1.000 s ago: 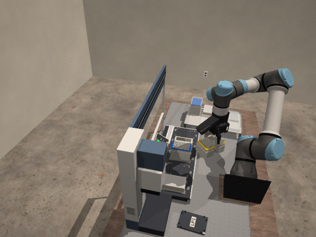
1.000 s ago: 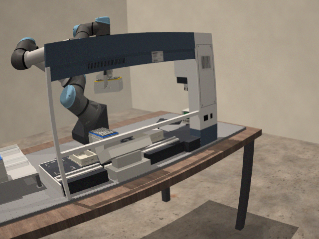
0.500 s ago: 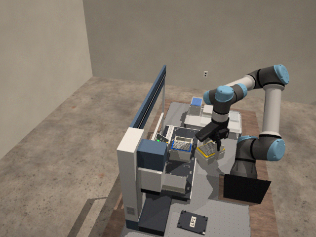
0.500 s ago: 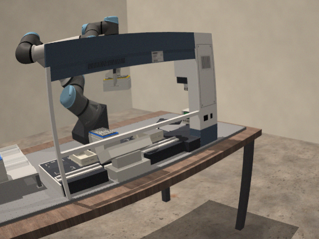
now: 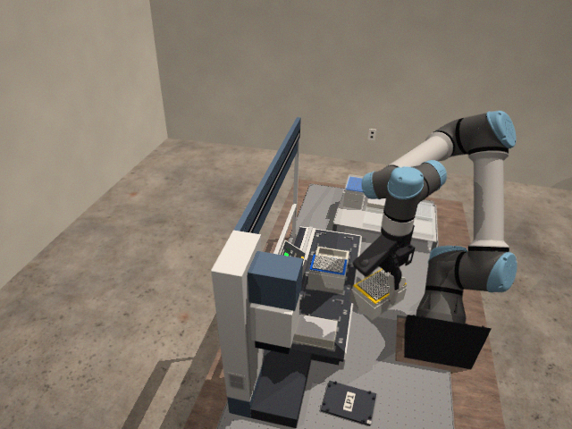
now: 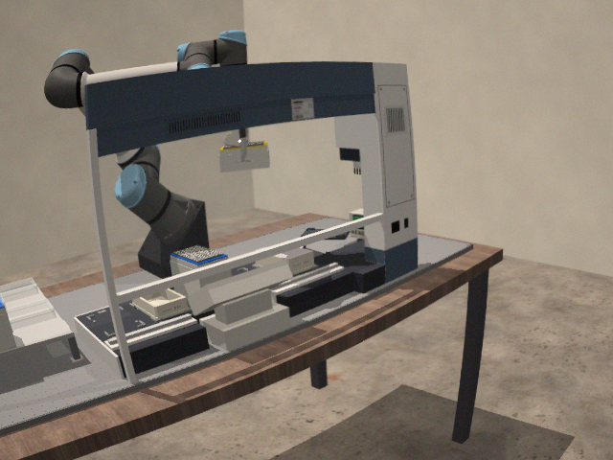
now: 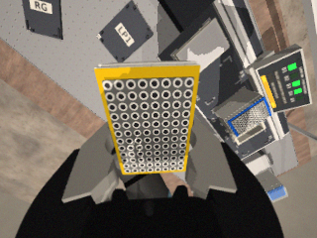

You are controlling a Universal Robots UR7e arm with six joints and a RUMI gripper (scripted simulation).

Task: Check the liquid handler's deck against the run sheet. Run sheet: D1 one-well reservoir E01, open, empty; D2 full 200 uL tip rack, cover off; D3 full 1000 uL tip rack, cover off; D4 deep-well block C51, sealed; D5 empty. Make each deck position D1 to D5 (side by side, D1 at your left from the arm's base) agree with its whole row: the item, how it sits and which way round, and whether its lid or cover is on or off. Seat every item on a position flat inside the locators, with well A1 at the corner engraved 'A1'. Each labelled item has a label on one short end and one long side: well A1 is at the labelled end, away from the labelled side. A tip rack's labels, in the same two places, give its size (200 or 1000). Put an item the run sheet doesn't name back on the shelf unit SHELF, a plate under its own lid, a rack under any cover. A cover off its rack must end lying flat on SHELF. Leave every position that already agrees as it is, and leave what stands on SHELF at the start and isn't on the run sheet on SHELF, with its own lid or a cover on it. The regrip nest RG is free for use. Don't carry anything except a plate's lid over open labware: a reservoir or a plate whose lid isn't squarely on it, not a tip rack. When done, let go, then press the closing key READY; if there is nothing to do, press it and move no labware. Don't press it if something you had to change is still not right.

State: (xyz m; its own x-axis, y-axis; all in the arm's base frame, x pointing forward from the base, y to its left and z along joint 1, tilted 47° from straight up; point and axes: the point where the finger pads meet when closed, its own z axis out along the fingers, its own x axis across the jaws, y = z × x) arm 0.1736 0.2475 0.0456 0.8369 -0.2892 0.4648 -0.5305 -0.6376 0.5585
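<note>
My gripper [image 5: 393, 278] [image 6: 240, 149] [image 7: 152, 118] is shut on a yellow-rimmed tip rack [image 5: 374, 287] [image 6: 244, 159] [image 7: 149, 116], cover off, its holes full of tips. It holds the rack level in the air, beside the deck's arm-side edge. On the deck [image 5: 344, 318] stands a blue-rimmed tip rack [image 5: 329, 264] [image 6: 198, 254] [image 7: 246, 117], uncovered. A cream open reservoir [image 5: 332, 252] [image 6: 161, 303] sits right behind it. A grey-topped block [image 5: 317, 328] [image 7: 205, 46] sits at the deck's near end. The position between the block and the blue rack looks bare.
The shelf unit [image 5: 363, 215] [image 6: 27, 309] stands at the far end of the table. The liquid handler's gantry [image 5: 270, 184] [image 6: 232, 99] spans the deck. Plates LP1 [image 5: 349, 400] [image 7: 124, 32] and RG [image 7: 44, 15] lie on the table. A key panel [image 7: 284, 81] has green lights.
</note>
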